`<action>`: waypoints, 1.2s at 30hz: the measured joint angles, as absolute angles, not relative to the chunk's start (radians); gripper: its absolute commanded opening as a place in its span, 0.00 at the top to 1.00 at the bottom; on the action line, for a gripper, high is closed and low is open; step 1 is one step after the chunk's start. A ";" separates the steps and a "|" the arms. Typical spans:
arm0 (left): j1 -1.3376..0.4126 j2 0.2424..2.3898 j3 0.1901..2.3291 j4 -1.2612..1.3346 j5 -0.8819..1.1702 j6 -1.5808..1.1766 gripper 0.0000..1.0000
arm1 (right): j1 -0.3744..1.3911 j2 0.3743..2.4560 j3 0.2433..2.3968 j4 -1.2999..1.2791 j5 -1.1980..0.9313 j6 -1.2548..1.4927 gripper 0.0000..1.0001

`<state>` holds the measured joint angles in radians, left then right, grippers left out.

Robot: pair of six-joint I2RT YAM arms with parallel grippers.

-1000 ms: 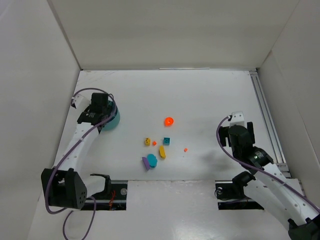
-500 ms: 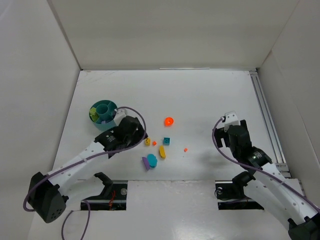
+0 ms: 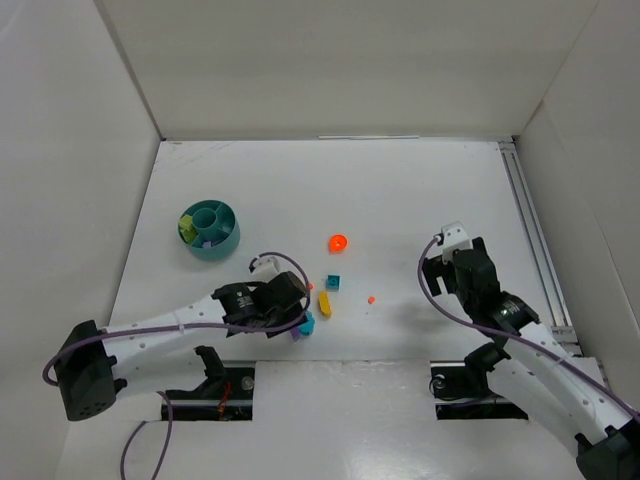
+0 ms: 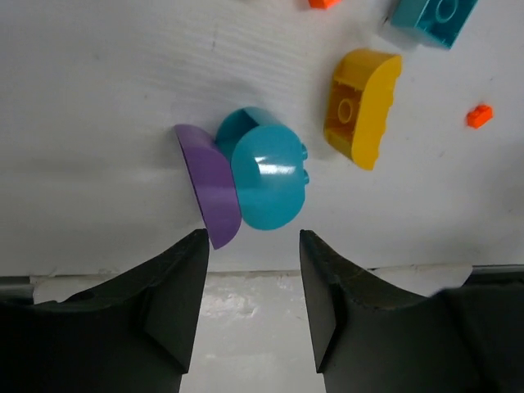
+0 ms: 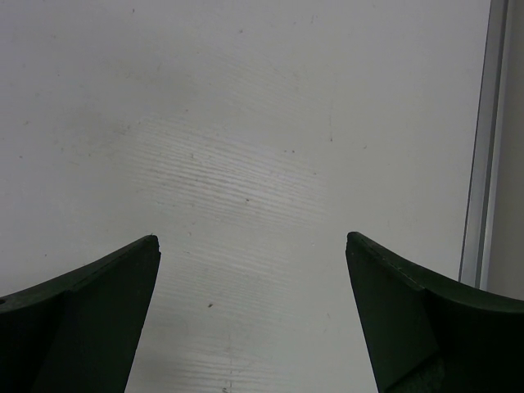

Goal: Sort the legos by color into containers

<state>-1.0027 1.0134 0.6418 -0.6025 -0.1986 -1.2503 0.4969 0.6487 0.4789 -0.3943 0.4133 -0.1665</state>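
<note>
Teal dish (image 3: 209, 231): round, central cup, wedge compartments around it, lime green bits in left wedge; sits far left on surface (image 3: 400, 190).
Loose legos mid-surface: glossy purple piece (image 4: 211, 184) touching teal rounded piece (image 4: 266, 168); yellow curved block (image 4: 362, 106) just beside; teal block (image 4: 432, 15) and orange round piece (image 3: 338, 242) farther off.
Left end effector (image 4: 250, 246): fingers moderately apart, empty, just short of purple piece.
Right end effector (image 5: 252, 246): spread wide, empty, above bare surface.
</note>
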 measured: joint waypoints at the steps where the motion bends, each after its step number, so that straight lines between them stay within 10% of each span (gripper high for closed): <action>1: -1.027 1.023 0.642 -0.612 -0.194 -1.263 0.55 | 0.497 0.649 0.476 -0.392 0.412 -0.168 0.00; 22: -1.216 1.407 0.768 -0.773 -0.319 -1.394 0.50 | 0.497 0.677 0.474 -0.372 0.399 -0.170 0.00; 36: -1.223 1.430 0.731 -0.645 -0.434 -1.356 0.73 | 0.497 0.688 0.474 -0.372 0.399 -0.170 0.00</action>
